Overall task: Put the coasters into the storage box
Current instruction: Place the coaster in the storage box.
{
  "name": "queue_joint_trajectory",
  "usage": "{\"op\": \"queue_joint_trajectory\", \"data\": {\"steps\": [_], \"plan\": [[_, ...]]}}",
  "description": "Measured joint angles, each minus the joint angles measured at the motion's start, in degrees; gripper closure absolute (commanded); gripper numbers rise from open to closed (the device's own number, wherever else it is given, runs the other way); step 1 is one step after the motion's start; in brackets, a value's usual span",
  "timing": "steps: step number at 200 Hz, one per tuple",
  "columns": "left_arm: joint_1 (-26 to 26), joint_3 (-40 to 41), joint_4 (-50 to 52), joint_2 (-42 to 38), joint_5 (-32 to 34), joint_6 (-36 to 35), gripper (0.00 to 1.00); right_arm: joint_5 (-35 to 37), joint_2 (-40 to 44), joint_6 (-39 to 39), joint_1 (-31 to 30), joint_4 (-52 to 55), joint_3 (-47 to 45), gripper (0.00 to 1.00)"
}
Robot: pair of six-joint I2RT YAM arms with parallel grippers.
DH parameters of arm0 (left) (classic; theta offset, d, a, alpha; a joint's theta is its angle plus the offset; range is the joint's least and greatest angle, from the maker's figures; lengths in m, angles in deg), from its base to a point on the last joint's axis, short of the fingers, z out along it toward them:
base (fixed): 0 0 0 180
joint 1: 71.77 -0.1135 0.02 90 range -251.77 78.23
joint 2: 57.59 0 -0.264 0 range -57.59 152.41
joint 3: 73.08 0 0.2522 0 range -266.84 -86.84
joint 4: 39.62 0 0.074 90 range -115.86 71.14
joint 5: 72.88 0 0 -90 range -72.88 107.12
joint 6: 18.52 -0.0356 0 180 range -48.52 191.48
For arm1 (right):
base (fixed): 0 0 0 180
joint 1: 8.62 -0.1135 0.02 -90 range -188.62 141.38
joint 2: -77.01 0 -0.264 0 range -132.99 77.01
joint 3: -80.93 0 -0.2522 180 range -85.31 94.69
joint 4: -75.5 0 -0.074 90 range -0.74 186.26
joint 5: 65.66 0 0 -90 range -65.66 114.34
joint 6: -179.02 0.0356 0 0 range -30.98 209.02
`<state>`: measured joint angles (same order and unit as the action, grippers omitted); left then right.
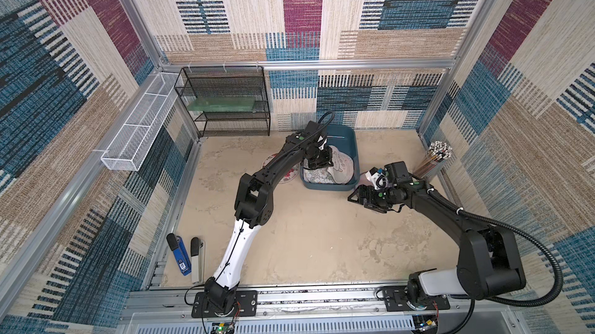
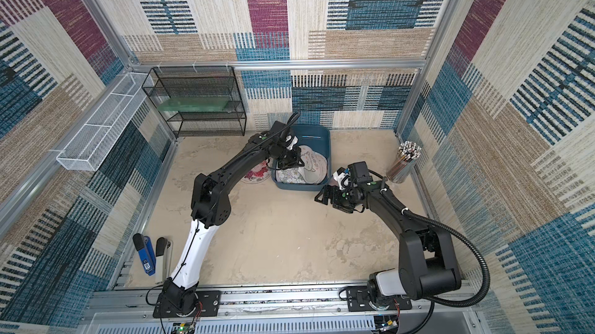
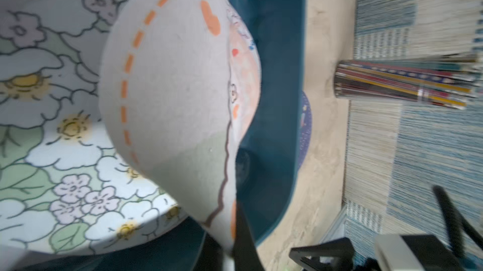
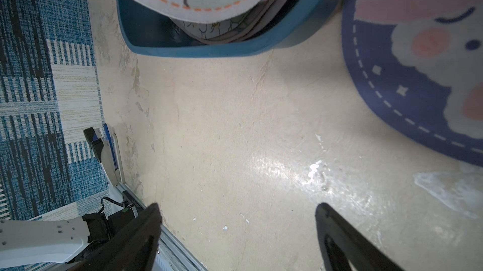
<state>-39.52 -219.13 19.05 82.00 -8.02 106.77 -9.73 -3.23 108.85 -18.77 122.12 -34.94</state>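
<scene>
The left hand (image 1: pixel 320 161) is clenched on the edge of a white coaster (image 3: pixel 170 86) with orange stitching. It hangs bowed over the storage box (image 1: pixel 356 155), above a flowered coaster (image 3: pixel 52 126) lying inside. To do this well, the arm should lower until the drooping edge rests on the pile. Only then should the hand let go, so the mat settles flat rather than propped on a wall. The right hand (image 4: pixel 237 230) is spread wide and empty above the counter (image 1: pixel 306 235), near the box's corner. A blue coaster (image 4: pixel 418 86) and a pink coaster (image 2: pixel 257 173) lie on the counter beside the box, not yet stored.
</scene>
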Motion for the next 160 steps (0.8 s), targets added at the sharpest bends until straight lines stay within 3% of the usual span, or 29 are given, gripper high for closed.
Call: {"op": "queue_joint_trajectory", "data": {"steps": [19,37,79,120,160], "plan": [[0.0,0.0,1.5,0.5,2.7,-1.1,0.9,0.0,0.0,0.0,0.0,0.0,0.0,0.06],[0.0,0.0,2.9,0.6,5.2,-2.3,0.71,0.0,0.0,0.0,0.0,0.0,0.0,0.06],[-0.1,1.0,6.4,-0.3,10.2,-4.7,0.46,-0.4,-0.1,0.0,0.0,0.0,0.0,0.06],[-0.1,3.1,7.2,-4.0,13.2,-6.1,0.3,-0.9,-0.3,0.0,0.0,0.0,0.2,0.06],[-0.1,5.8,7.4,-6.7,14.5,-6.4,0.25,-1.5,-0.5,0.0,0.0,0.0,0.2,0.06]]}}
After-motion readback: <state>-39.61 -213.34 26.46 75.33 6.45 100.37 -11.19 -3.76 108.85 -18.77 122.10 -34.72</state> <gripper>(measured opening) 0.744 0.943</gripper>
